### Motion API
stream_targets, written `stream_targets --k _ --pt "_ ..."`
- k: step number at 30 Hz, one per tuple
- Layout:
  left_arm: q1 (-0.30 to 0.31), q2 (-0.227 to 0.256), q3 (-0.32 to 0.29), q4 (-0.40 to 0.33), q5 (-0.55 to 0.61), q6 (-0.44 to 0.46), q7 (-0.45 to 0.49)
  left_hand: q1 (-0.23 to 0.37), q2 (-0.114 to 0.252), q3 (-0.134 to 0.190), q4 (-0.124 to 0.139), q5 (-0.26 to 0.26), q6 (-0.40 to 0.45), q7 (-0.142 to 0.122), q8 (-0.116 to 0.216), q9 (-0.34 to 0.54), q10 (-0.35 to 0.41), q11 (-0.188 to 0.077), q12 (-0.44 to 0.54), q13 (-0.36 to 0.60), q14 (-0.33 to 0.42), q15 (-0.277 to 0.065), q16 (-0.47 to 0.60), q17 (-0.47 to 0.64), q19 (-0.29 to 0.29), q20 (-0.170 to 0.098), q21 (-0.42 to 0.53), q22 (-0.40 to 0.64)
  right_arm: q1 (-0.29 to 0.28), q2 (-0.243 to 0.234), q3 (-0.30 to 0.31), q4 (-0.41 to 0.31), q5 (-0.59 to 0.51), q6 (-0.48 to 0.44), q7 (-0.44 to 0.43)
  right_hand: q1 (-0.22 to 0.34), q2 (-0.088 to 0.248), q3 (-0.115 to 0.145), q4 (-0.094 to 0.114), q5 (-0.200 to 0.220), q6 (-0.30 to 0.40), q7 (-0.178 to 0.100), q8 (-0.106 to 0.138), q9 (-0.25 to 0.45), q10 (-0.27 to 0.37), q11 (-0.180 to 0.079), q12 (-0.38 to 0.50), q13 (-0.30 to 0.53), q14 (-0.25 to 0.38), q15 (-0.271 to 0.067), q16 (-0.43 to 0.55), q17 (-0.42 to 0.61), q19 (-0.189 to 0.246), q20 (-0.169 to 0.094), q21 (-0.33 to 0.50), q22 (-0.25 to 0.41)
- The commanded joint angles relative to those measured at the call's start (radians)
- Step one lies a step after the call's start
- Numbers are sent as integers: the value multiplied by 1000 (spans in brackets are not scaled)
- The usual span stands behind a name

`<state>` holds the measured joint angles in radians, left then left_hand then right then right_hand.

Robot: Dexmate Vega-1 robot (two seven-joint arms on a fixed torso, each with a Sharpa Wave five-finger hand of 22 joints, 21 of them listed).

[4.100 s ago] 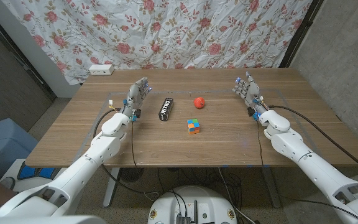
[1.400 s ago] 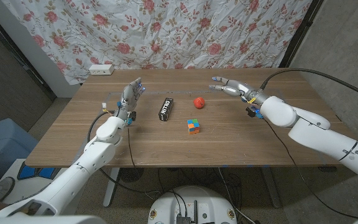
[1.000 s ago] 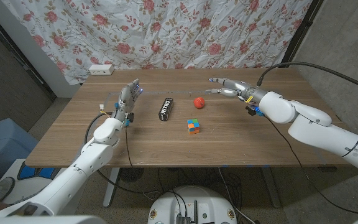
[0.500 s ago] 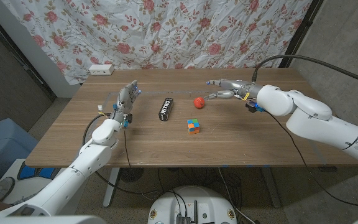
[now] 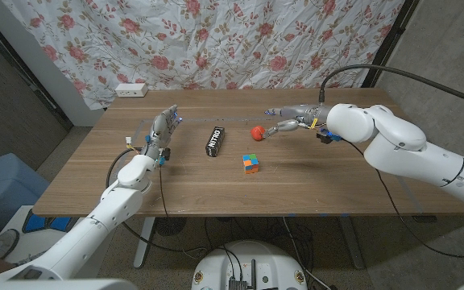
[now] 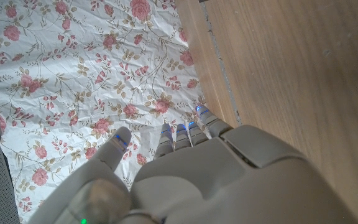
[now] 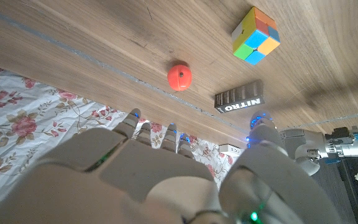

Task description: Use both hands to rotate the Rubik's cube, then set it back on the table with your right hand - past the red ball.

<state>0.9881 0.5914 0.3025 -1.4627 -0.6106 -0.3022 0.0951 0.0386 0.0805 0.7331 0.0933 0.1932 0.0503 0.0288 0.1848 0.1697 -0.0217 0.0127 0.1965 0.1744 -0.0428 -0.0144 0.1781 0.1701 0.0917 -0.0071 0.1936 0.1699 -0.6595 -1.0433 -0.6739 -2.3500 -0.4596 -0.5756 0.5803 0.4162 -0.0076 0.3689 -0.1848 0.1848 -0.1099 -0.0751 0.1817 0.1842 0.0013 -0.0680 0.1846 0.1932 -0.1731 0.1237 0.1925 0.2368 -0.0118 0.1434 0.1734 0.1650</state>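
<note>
The Rubik's cube (image 5: 250,163) sits on the wooden table (image 5: 296,185) near its middle, also seen as a multicoloured cube (image 7: 255,35) in the right wrist view. The red ball (image 5: 257,133) lies just beyond it, and the ball (image 7: 179,76) shows again from the right wrist. My right hand (image 5: 289,118) hovers open just right of the ball, fingers spread toward it, holding nothing. My left hand (image 5: 164,129) is held level and open at the table's left, well away from the cube. The palm side of that hand (image 6: 185,180) shows in the left wrist view.
A black NITRO bar (image 5: 215,141) lies left of the ball, between the two hands. A white power strip (image 5: 130,90) rests at the far left corner. A floral curtain (image 5: 216,40) hangs behind the table.
My right hand has swept from the right side of the table leftward until it is next to the red ball. The left hand has drifted slightly left. Cube, ball and bar have not moved.
</note>
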Motion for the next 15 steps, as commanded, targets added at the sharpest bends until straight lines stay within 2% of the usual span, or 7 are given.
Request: stream_targets --k 1,8,15 --pt "-3 14 -6 14 -10 -8 -32 -8 82 7 0 3 7 2 1 5 5 4 -1 2 -7 4 0 1 3 0 0 2 77 48 -108 -42 -193 -80 176 20 -5 11 -2 4 -1 -4 10 3 5 -5 10 5 -28 7 7 -1 -18 12 0 2" --pt "-2 26 -9 19 -15 -5 -46 -9 84 8 1 3 9 4 2 5 6 4 -1 3 -6 5 1 2 3 -1 0 2 104 100 -163 -30 -321 -80 287 41 -19 16 -1 0 0 -5 15 3 17 -6 16 6 -22 8 12 -4 -28 17 2 2" --pt "-9 39 -5 25 -8 2 -59 -10 85 9 4 3 10 5 1 5 6 5 -1 3 -6 6 1 2 3 0 0 2 120 151 -184 -4 -416 -48 391 49 -34 14 0 -1 -19 2 10 4 17 -4 16 7 -18 11 14 -6 -27 20 5 2"
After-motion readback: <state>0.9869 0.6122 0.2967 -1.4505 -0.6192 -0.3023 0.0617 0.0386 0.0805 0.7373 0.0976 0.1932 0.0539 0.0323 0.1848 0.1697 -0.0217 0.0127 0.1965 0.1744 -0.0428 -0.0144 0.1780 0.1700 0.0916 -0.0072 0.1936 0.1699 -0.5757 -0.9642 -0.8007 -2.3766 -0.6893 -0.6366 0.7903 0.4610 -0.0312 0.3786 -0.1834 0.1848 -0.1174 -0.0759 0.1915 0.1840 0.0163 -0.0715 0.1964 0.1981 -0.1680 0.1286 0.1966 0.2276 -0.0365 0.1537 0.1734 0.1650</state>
